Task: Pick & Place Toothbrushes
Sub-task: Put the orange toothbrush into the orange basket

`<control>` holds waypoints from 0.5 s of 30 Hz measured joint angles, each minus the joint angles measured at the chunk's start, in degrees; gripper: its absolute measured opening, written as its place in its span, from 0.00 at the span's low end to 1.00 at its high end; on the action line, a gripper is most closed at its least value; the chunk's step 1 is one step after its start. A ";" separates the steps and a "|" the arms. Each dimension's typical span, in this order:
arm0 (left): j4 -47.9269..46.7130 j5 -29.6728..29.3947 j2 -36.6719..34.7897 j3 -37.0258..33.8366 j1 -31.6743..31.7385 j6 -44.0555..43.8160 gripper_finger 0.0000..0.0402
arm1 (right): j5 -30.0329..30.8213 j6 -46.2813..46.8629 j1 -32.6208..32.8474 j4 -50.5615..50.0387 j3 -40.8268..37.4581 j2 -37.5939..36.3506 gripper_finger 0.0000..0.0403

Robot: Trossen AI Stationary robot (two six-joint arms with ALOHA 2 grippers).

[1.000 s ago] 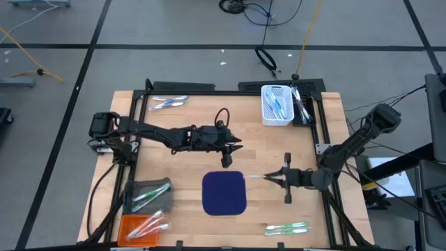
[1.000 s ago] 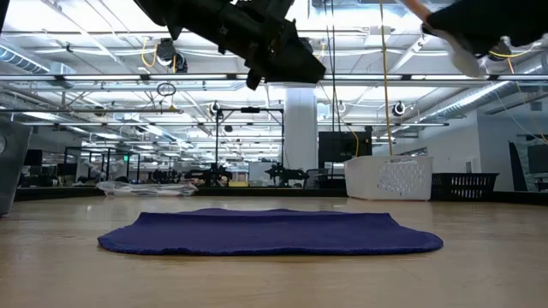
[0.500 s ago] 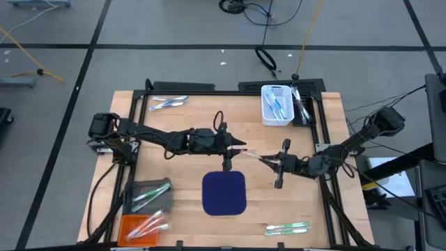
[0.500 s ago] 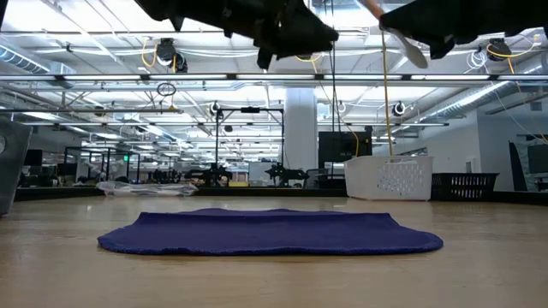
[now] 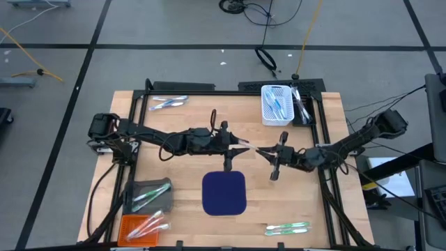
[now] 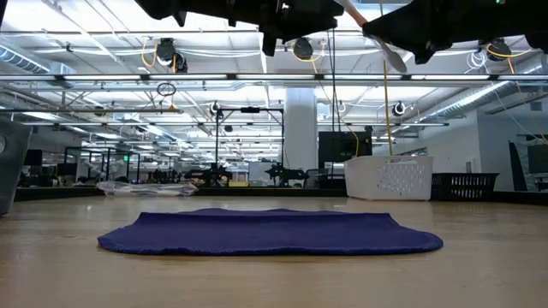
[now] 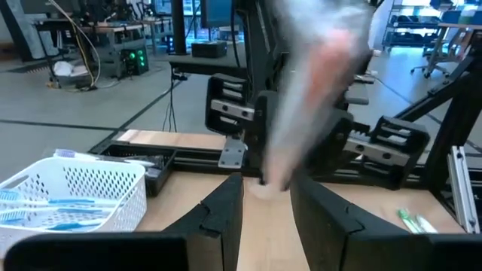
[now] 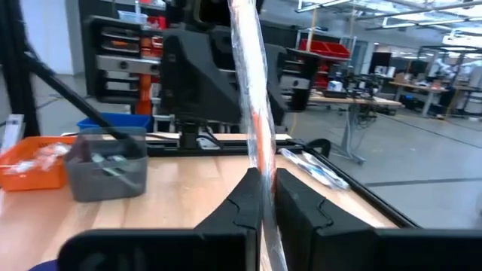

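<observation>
Toothbrush (image 8: 252, 113) pinched in right gripper (image 5: 265, 153), tip between left gripper (image 5: 240, 146) fingers.

Wood table (image 5: 188, 118), pale, smooth, matt grain. Navy cloth mat (image 5: 224, 192), soft, matt, below the grippers. White plastic basket (image 5: 276, 104), perforated walls. Toothbrush (image 8: 252, 113) in glossy, crinkled clear wrap. Grey (image 5: 148, 195) and orange (image 5: 132, 226) plastic bins. Black metal frame (image 5: 317, 118), matt.
</observation>
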 joint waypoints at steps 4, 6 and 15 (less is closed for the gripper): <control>-0.01 1.47 0.00 0.00 0.02 0.00 0.28 | 0.03 -0.45 -1.40 0.22 0.00 0.02 0.03; -0.01 2.82 0.00 0.00 0.02 0.04 0.28 | -0.18 -0.34 -1.81 0.17 0.00 0.02 0.03; 2.35 2.82 0.00 0.00 0.04 0.02 0.28 | -4.61 2.66 -3.19 0.51 0.00 1.51 0.03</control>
